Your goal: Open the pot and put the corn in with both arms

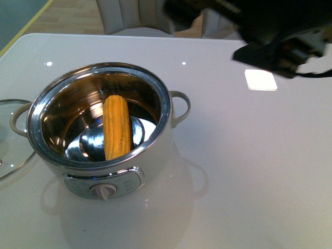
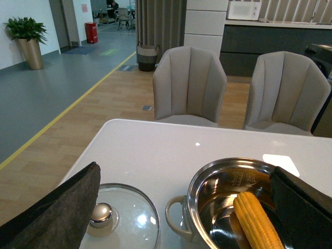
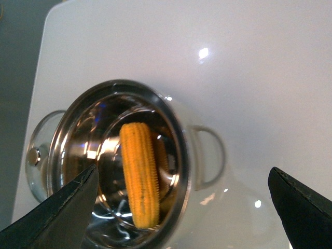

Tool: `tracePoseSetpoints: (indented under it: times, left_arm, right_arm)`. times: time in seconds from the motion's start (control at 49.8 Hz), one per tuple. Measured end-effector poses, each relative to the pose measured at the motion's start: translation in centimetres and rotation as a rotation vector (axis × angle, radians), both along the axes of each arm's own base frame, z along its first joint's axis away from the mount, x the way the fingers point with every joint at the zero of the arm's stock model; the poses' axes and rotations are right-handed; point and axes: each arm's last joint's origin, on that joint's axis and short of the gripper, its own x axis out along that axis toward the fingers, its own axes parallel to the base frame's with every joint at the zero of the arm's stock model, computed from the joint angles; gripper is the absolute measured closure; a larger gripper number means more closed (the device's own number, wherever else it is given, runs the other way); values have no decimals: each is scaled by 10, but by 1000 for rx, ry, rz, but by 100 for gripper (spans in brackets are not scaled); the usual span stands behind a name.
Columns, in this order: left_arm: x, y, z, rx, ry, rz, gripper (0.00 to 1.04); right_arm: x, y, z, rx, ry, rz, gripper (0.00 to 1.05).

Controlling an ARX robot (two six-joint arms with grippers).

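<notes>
On the far left of the counter (image 1: 233, 171) lies 1 glass lid (image 1: 9, 150), flat, off the pot & just beside it; its steel knob (image 2: 100, 213) is the obvious hold, glass prob. fragile & slick at the rim. Next, 1 pot (image 1: 132, 179), open, w/ 2 loop handles — looks heavy-ish & stiff, best lifted by both loops. Inside it 1 corn (image 1: 117, 127), leaning tilted against the steel bowl, so the putting-in looks done. Corn should be light, rigid, a bit slippery on the kernels; grip mid-cob across the width. Left claw (image 2: 181, 207): spread wide, holding nothing, short of lid & pot. Right claw (image 3: 187, 207): likewise spread, empty, to the right of the pot. 1 white square patch (image 1: 260, 79) sits far right, well apart.
</notes>
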Motion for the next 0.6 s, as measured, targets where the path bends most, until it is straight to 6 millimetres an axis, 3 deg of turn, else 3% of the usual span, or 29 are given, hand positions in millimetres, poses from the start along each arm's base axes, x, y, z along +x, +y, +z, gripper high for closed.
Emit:
tracePoseSetpoints:
  times: [0.161, 0.402, 0.543, 0.603]
  left_arm:
    - [0, 0, 0, 0, 0, 0, 7]
    - [0, 0, 0, 0, 0, 0, 7]
    - [0, 0, 0, 0, 0, 0, 7]
    - [0, 0, 0, 0, 0, 0, 7]
  right_arm:
    - [-39, -63, 26, -125, -111, -120, 9]
    - [-101, -135, 35, -266, -192, -222, 9]
    - [-128, -166, 39, -335, -246, -266, 9]
    - [-131, -171, 42, -350, -283, -279, 9]
